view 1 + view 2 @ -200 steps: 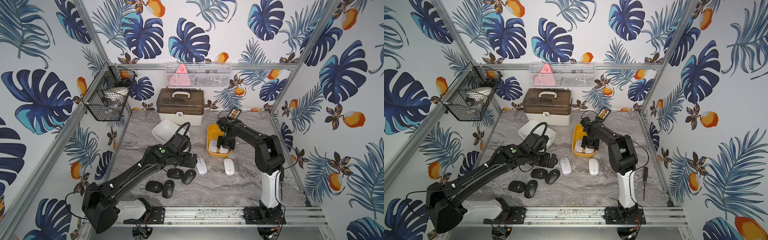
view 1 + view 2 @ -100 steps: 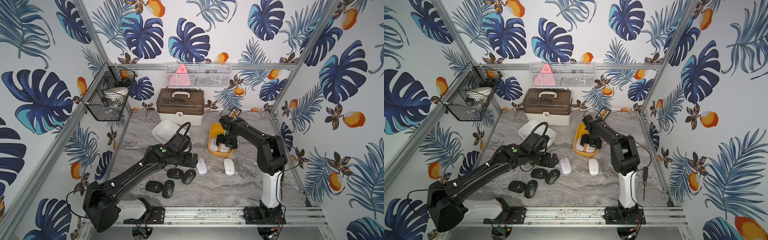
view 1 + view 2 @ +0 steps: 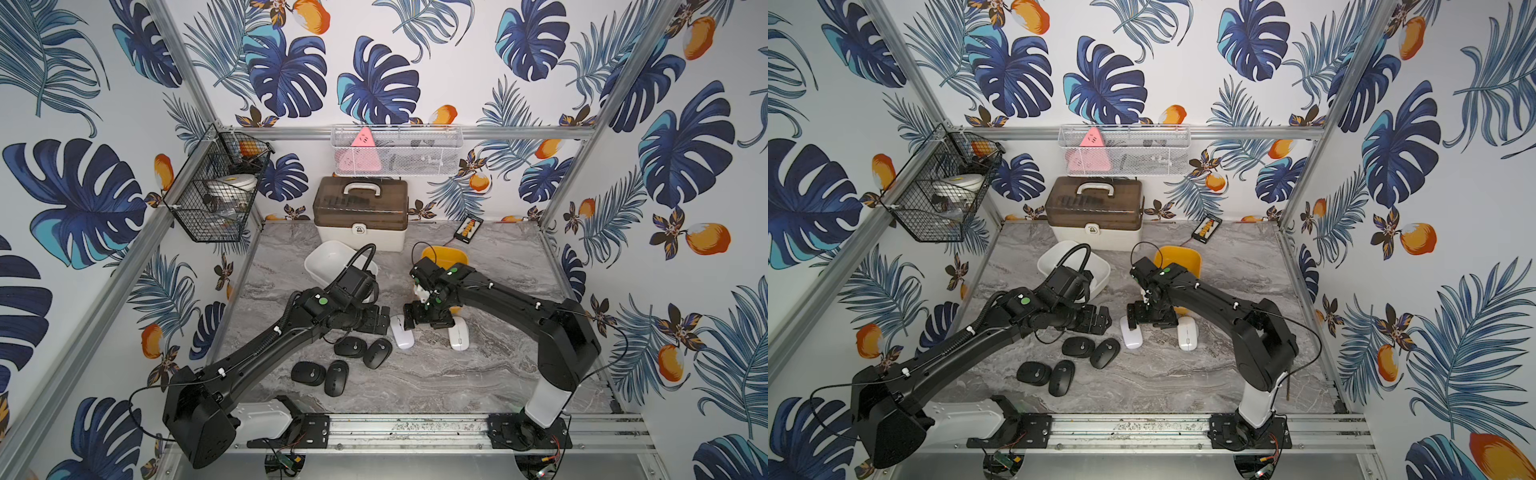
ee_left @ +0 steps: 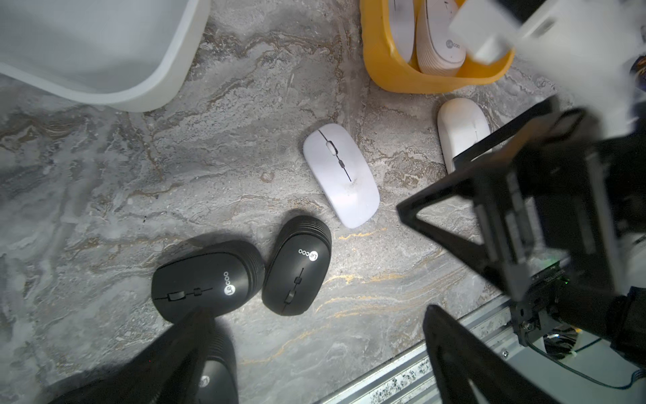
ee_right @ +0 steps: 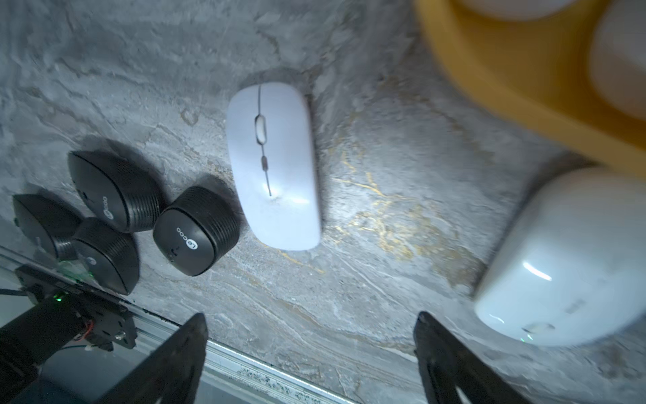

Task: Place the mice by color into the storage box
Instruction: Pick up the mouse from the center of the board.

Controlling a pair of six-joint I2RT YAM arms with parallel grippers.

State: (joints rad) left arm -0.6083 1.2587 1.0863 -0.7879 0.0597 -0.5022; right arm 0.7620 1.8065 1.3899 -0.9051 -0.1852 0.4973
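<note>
Several black mice (image 3: 352,345) lie grouped on the marble table in front of my left gripper (image 3: 376,320), which hovers open and empty just above them (image 4: 314,311). Two white mice rest on the table: one (image 3: 402,336) (image 5: 272,164) by the black group, the other (image 3: 458,336) (image 5: 566,262) against the yellow storage box (image 3: 444,255). My right gripper (image 3: 428,322) hangs open and empty above the gap between them (image 5: 311,316). In the left wrist view two more white mice (image 4: 440,45) lie inside the yellow storage box (image 4: 402,73). The white storage box (image 3: 332,262) looks empty.
A brown-lidded carry case (image 3: 360,212) stands at the back wall, a small black-and-yellow device (image 3: 469,227) beside it. A black wire basket (image 3: 216,195) hangs on the left wall and a white mesh shelf (image 3: 395,149) on the back. An aluminium rail (image 3: 415,428) edges the front.
My right gripper has come back out of the yellow storage box toward the front, opened wider, and now hangs over the white mice on the table. The left arm has barely moved.
</note>
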